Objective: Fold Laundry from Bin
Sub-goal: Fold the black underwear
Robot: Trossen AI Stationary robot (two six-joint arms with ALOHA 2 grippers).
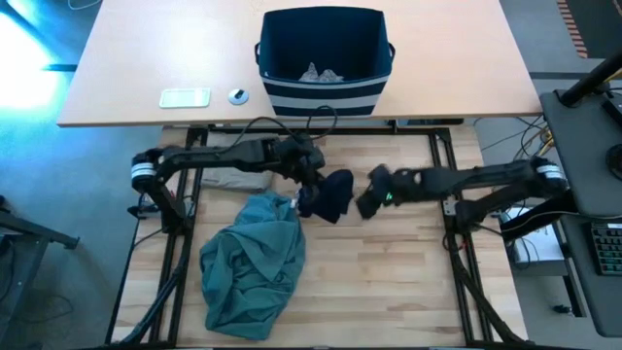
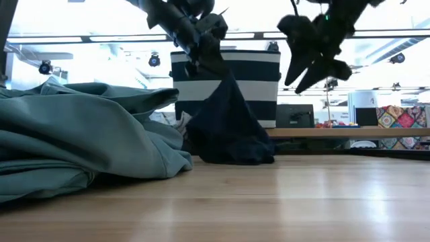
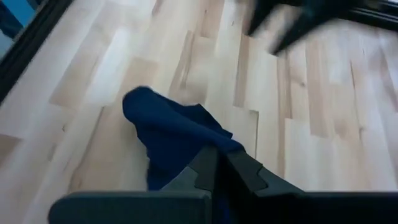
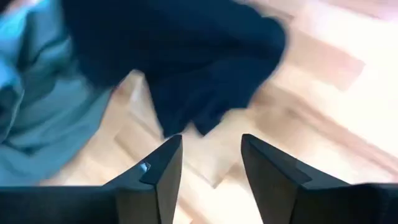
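While left hand lifts pinched navy garment, right hand hovers beside, released.

The bin at the far side is navy blue with white horizontal stripes near its base. A navy garment hangs at the centre, a teal-green garment lies near left, on the pale wood-plank counter. Both arms are dark.

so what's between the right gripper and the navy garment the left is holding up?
Nothing: bare wood tabletop shows in the gap between the open right gripper and navy garment, clearest in the high view.
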